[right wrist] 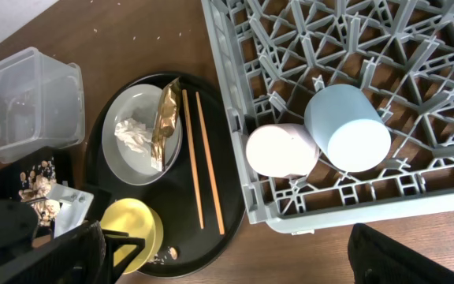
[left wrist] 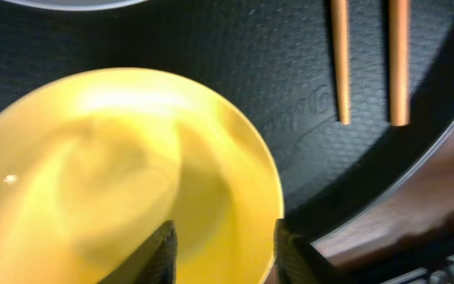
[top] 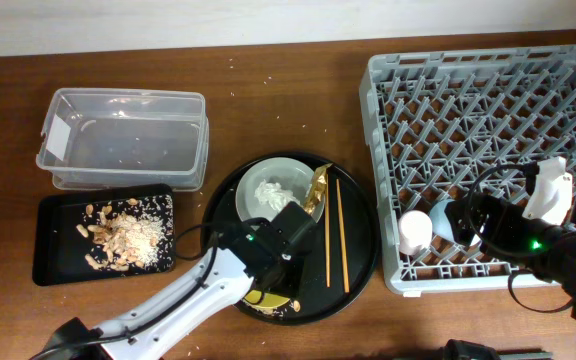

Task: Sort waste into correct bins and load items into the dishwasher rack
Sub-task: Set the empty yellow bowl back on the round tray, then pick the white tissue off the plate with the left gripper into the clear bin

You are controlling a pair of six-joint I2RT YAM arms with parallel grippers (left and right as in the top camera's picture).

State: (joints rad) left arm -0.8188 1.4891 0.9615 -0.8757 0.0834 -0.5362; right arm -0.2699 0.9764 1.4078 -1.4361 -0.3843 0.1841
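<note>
The small yellow bowl (left wrist: 117, 173) stands at the front of the round black tray (top: 363, 265). My left gripper (left wrist: 225, 237) is open and straddles the bowl's right rim, one finger inside and one outside; from overhead (top: 268, 280) it hides most of the bowl. The grey-green plate (top: 256, 178) holds the white tissue (top: 271, 192) and the gold wrapper (top: 318, 188). Two chopsticks (top: 335, 235) lie to its right. The pink cup (top: 415, 232) and the blue cup (top: 446, 218) lie in the grey rack (top: 488, 70). My right gripper (right wrist: 219, 264) is open and empty above the rack's front corner.
The clear tub (top: 123, 135) stands at the back left. In front of it the flat black tray (top: 53, 255) holds the tan food scraps and rice (top: 123, 235). A small scrap (right wrist: 172, 252) lies on the round tray beside the bowl. Crumbs dot the wooden table.
</note>
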